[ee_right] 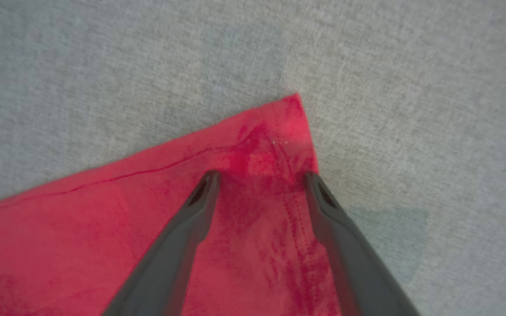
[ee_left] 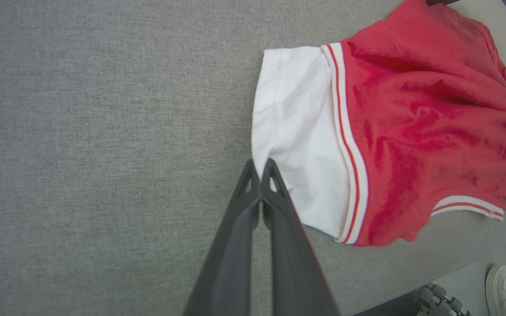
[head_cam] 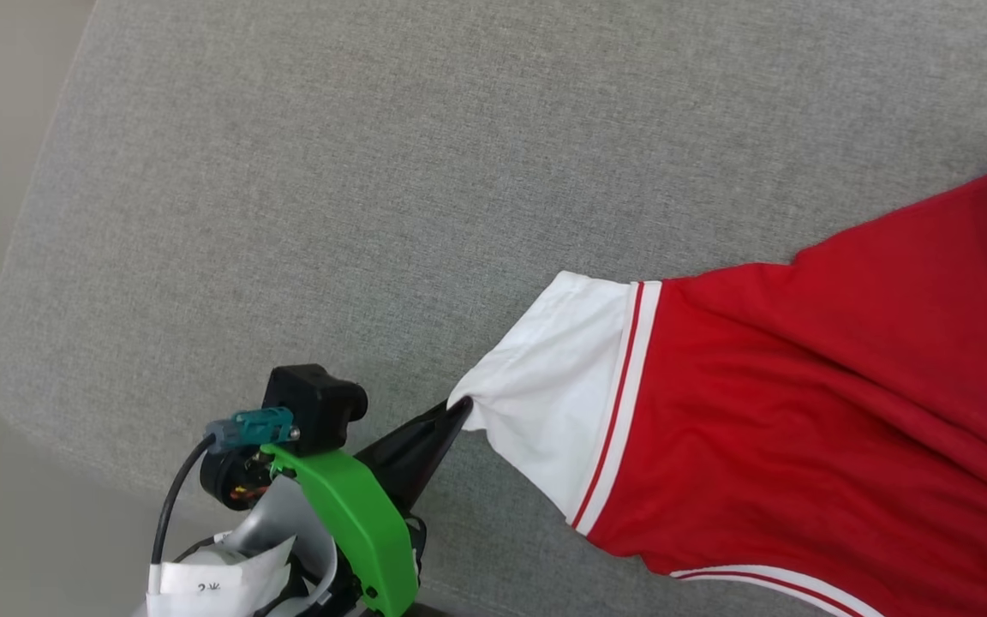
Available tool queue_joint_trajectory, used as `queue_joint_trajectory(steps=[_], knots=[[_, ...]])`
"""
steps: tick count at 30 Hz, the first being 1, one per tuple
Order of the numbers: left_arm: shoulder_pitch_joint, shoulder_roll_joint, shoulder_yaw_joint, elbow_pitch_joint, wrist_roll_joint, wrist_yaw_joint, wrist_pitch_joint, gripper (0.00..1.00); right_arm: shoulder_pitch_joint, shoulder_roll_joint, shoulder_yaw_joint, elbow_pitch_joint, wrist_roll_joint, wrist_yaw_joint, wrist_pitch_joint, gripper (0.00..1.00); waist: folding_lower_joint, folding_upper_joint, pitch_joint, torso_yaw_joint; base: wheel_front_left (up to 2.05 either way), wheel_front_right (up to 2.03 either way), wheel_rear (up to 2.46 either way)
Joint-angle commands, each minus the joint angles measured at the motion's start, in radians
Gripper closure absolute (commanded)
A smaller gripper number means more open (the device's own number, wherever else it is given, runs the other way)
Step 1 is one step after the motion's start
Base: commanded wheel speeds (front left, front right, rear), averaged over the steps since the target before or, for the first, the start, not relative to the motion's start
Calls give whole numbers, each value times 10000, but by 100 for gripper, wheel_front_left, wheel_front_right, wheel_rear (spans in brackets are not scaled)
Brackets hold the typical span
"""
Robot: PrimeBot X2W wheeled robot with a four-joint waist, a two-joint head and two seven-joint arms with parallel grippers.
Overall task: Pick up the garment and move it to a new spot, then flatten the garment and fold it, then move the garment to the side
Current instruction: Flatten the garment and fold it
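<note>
**Head view.** Across most of frame: grey woven surface (head_cam: 288, 171), with a rounded corner at near left. On its right part: garment (head_cam: 802, 411), spread out and running off the right and near edges of frame. Red body, white short sleeve (head_cam: 553, 386) pointing left, red-white striped trim (head_cam: 622, 403) where sleeve meets body. Second striped band along the near edge. At near centre-left: left gripper (head_cam: 457, 410), dark fingers pressed together and clenched on the near-left corner of the sleeve cuff. On the wrist behind the fingers: green bracket (head_cam: 356, 523), black camera block (head_cam: 314, 403), teal connector (head_cam: 258, 426) and black cable (head_cam: 172, 506).

**Left wrist view.** Both fingers (ee_left: 235, 245) shut tight, tips pinching the cuff edge of the white sleeve. Cloth slightly puckered at the pinch. Rest of sleeve flat on the grey surface beyond the tips, red body rumpled further along. Past the surface edge, on the floor: white shoe (ee_left: 505, 289). Beside it a small metal part, too small to identify.

**Right wrist view.** Slightly blurred. Over a red hemmed corner of the garment: right gripper (ee_right: 262, 177), released, fingers spread wide with nothing gripped between them. One tip over the red cloth, the other at the cloth's side edge, stitched hem line between them. Corner flat on the grey surface. Contact of tips with cloth: cannot tell.
</note>
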Motion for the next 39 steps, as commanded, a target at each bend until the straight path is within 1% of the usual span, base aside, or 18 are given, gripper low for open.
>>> queue_joint_trajectory(steps=[1,7,8,9,10,16,23,31,36,39], knots=[[-219,-58,-3,35,120,-78,-68,100,10,-2,132,187,-10,-9,34,0,0,0,166,173,0,0,0],[-269,-107,-50,176,117,-108,-142,100,414,-135,523,435,-6,-9,76,0,0,0,192,249,0,0,0],[-276,-114,-54,193,113,-106,-146,100,483,-134,572,473,26,-9,101,17,0,0,185,254,0,0,0],[-284,-123,-60,212,108,-104,-150,100,556,-146,641,489,67,-9,111,64,0,0,173,258,0,0,0],[-291,-131,-66,225,103,-104,-153,100,594,-160,669,485,85,-9,65,100,0,0,164,263,0,0,0],[-319,-132,-39,335,88,-81,-211,100,559,-162,496,438,312,-9,-935,100,0,0,-36,245,0,0,0],[-263,48,156,311,187,97,-288,100,479,-139,360,549,608,-9,-2587,100,0,0,-752,-172,0,0,0],[-280,269,758,20,509,669,-599,100,725,-300,613,405,1213,-9,-4161,100,0,0,-1863,-1031,0,0,0],[-358,527,1287,-223,849,1091,-839,100,1048,-432,678,-119,1714,-9,-4960,100,0,0,-2447,-1583,0,0,0],[-361,620,1556,-417,902,1262,-951,100,1276,-484,609,-483,1918,-9,-5443,100,0,0,-2729,-1880,0,0,0]])
